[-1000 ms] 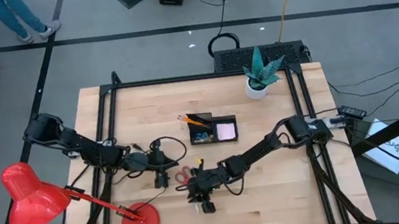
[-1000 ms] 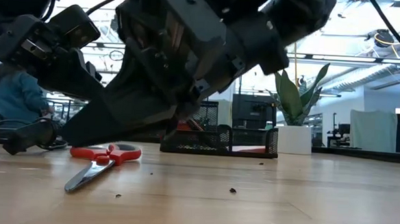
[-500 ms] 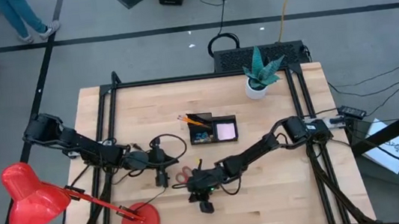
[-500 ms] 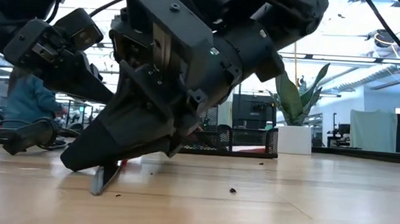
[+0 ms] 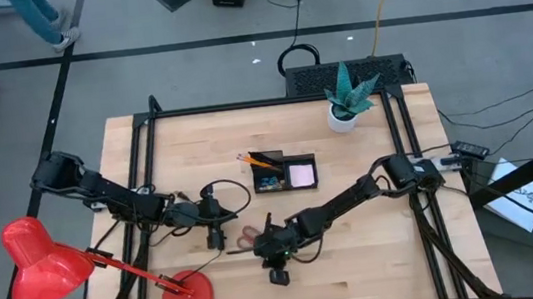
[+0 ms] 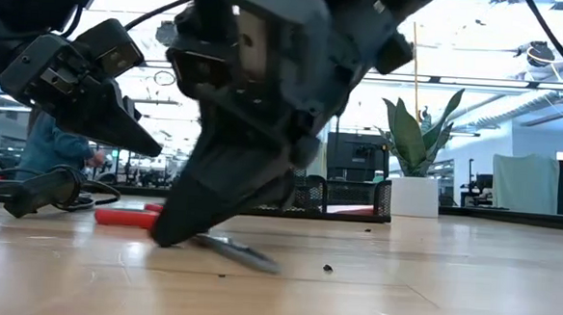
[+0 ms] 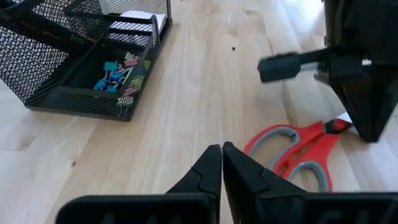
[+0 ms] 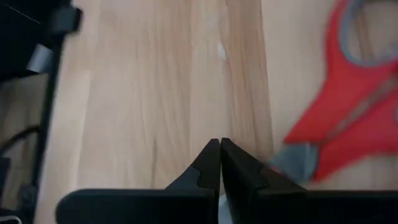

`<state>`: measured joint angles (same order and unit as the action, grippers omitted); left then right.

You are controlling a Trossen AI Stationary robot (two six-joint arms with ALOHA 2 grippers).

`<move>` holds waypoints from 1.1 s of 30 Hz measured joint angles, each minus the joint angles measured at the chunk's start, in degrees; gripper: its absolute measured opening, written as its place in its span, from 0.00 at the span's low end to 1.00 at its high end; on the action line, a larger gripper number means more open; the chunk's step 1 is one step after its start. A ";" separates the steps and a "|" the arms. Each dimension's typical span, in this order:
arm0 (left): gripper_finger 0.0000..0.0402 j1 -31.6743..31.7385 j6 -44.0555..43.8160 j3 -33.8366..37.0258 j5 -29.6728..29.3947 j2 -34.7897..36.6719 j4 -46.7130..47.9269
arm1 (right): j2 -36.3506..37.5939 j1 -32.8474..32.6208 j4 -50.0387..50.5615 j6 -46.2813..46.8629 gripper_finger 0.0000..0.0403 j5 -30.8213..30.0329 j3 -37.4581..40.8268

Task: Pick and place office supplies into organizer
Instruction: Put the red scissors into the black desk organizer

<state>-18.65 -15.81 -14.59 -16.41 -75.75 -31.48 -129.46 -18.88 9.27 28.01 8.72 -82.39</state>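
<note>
Shifted rightward, right tool (image 8: 220, 144), tips pinched together empty, meets red plastic-handled steel scissors (image 8: 348, 106); left tool (image 7: 221, 149) closed.

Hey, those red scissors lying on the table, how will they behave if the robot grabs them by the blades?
The scissors look rigid, so probably no flopping. The smooth metal blades may slip between narrow jaws. With bulky handles at one end, they would likely tilt handle-down when lifted.
</note>
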 joint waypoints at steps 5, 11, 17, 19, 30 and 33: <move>0.08 0.00 -0.01 0.00 0.05 0.00 -0.02 | 4.85 -1.37 10.33 0.67 0.00 -7.91 0.33; 0.04 0.00 -0.18 0.00 0.05 0.00 -0.06 | 10.24 -2.83 20.18 2.08 0.00 -22.16 0.56; 0.02 0.00 -0.85 0.00 0.06 0.00 -0.21 | 11.39 -3.82 11.39 -7.24 0.03 -22.25 0.63; 0.05 0.00 -0.85 0.00 0.39 0.01 -0.33 | 11.51 -3.84 8.60 -11.52 0.05 -20.20 0.59; 0.03 0.00 -0.87 0.00 1.42 0.00 -1.22 | 10.64 -2.88 7.67 -12.22 0.15 -14.37 1.45; 0.01 0.00 0.25 0.00 1.40 0.02 -1.38 | 8.81 -2.72 4.48 -12.21 0.14 -11.63 2.21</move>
<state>-18.65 -15.56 -14.59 -15.00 -75.72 -32.87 -120.65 -21.60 13.75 15.79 -2.91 -80.18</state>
